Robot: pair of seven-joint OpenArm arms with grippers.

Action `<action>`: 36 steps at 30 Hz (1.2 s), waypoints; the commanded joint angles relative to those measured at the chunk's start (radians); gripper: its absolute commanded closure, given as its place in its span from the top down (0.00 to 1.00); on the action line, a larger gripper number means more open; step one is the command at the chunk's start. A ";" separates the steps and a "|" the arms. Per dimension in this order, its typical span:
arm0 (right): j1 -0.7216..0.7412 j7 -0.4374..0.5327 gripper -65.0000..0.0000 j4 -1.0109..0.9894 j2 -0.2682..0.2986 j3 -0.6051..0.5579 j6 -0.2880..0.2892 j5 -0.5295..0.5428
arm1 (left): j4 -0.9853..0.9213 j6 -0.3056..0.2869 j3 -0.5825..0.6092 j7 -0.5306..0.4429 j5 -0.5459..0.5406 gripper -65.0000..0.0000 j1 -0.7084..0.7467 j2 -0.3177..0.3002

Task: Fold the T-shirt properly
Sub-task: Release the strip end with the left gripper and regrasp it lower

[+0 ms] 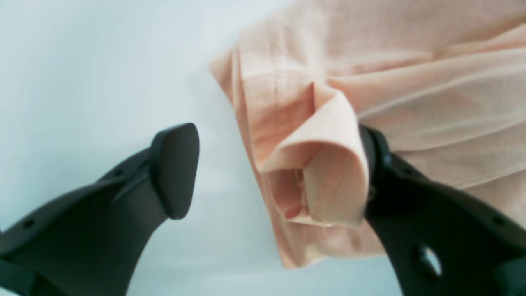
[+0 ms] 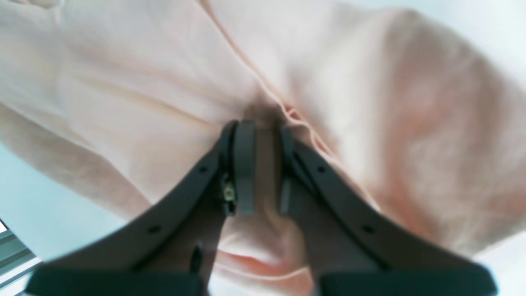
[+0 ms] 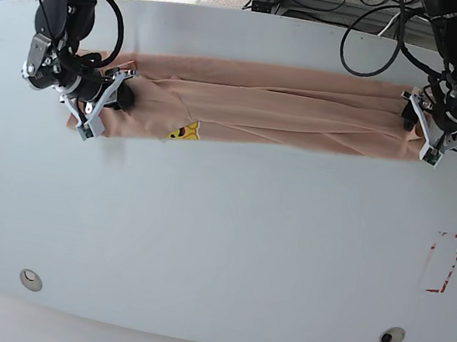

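The table (image 3: 219, 246) carries the T-shirt (image 3: 270, 109), laid out as a long narrow band across its far half, lengthwise folds already in and the yellow emblem (image 3: 185, 131) showing at the near edge. This stretched layout puts one end at each arm. The right hand (image 2: 263, 164) is pinched on a gathered fold of cloth at its end, apparently anchoring it. The left hand (image 1: 279, 172) stands spread astride the rolled hem corner (image 1: 324, 172), not gripping.
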 commanded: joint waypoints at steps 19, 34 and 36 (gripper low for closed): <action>0.022 -0.011 0.12 0.008 -0.004 0.009 -0.009 -0.021 | 0.081 0.010 -0.289 0.389 -0.695 0.68 0.040 -0.084; 0.019 -0.011 0.12 0.008 -0.004 0.013 -0.009 -0.021 | -0.111 0.010 -0.281 0.387 -0.782 0.67 0.091 -0.084; 0.019 -0.011 0.12 0.008 -0.004 0.010 -0.009 -0.021 | -0.117 0.010 -0.275 0.387 -0.782 0.67 0.080 -0.084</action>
